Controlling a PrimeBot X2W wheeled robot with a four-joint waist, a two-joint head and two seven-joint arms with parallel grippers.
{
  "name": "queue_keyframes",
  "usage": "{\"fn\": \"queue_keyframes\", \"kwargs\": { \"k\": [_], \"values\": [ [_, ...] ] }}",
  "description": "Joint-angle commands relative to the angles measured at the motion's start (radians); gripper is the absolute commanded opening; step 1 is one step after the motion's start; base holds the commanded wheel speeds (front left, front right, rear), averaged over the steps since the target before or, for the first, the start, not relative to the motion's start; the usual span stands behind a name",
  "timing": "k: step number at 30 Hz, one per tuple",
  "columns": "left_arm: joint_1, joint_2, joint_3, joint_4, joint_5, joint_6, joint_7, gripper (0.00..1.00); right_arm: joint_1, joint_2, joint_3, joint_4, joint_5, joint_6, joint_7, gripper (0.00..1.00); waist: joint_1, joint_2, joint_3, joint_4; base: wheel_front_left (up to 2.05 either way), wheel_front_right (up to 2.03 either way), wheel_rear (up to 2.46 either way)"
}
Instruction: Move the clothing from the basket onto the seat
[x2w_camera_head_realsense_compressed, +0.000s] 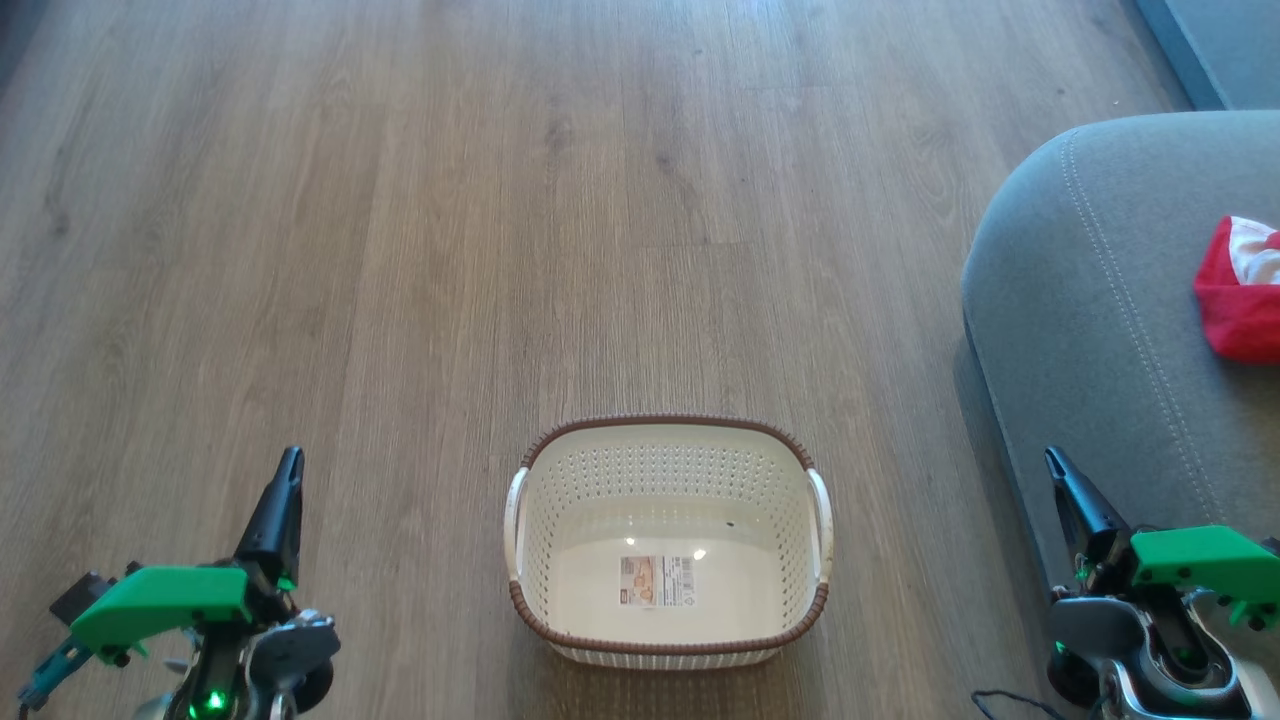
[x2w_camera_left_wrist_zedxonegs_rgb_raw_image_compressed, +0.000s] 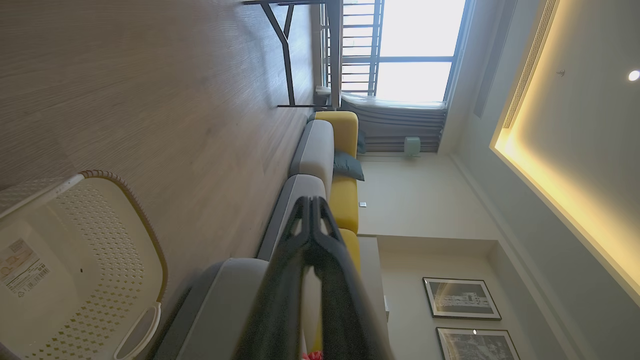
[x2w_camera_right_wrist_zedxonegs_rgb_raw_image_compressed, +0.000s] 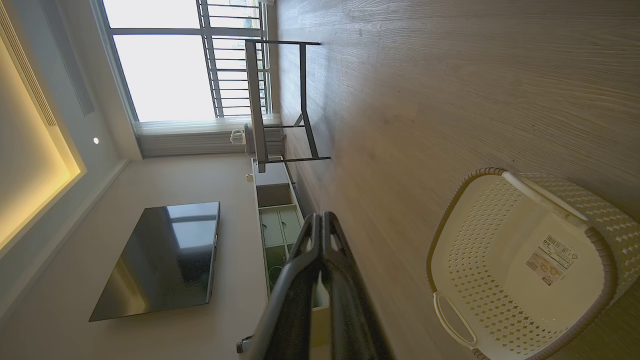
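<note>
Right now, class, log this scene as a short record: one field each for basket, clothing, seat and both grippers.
basket: empty, upright on the wood floor, label on its bottom
clothing: red and white, lying on the seat, cut by the head view's right edge
seat: grey, right of the basket, apart from it
left gripper: jaws shut, empty
right gripper: jaws shut, empty

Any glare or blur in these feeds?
Head view: sharp, small glints on the basket floor by the label. Left wrist view: window blown out, left end effector blurred near the lens. Right wrist view: window blown out, reflected in the TV.
</note>
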Motion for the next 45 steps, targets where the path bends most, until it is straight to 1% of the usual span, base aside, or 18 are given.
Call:
{"fn": "queue_keyframes", "kwargs": {
  "k": [1, 45],
  "values": [
    [-0.056, 0.004, 0.036, -0.035, -0.004, -0.007, 0.004, 0.0, -0.023, 0.001, 0.018, -0.041, 0.003, 0.007, 0.01, 0.0, 0.0, 0.0, 0.0, 0.0, 0.0, 0.0, 0.0],
    [-0.056, 0.004, 0.036, -0.036, -0.004, -0.007, 0.004, 0.0, -0.024, 0.004, 0.013, -0.041, -0.001, 0.007, 0.014, 0.0, 0.0, 0.0, 0.0, 0.0, 0.0, 0.0, 0.0]
  ]
}}
